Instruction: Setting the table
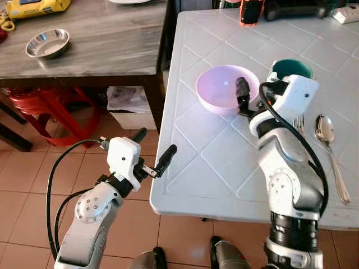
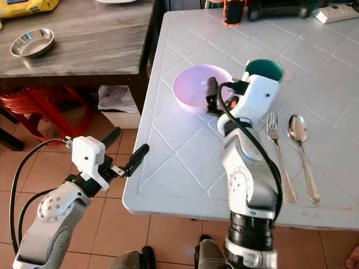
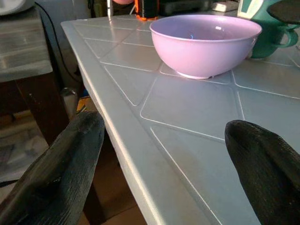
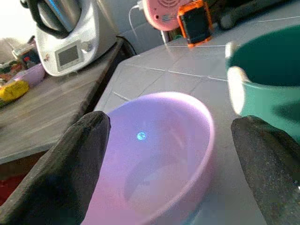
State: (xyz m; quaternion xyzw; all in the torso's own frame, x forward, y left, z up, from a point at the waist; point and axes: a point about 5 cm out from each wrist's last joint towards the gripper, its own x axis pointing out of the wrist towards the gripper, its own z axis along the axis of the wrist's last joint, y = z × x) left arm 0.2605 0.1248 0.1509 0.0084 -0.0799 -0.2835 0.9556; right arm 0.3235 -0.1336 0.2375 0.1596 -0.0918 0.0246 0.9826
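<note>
Right pincer hangs spread over the pink bowl's near rim, probably to grip it; left pincer waits spread beside the white worktop.

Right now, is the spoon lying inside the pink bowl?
No. The spoon lies flat on the white table beside the fork, well apart from the empty pink bowl.
</note>
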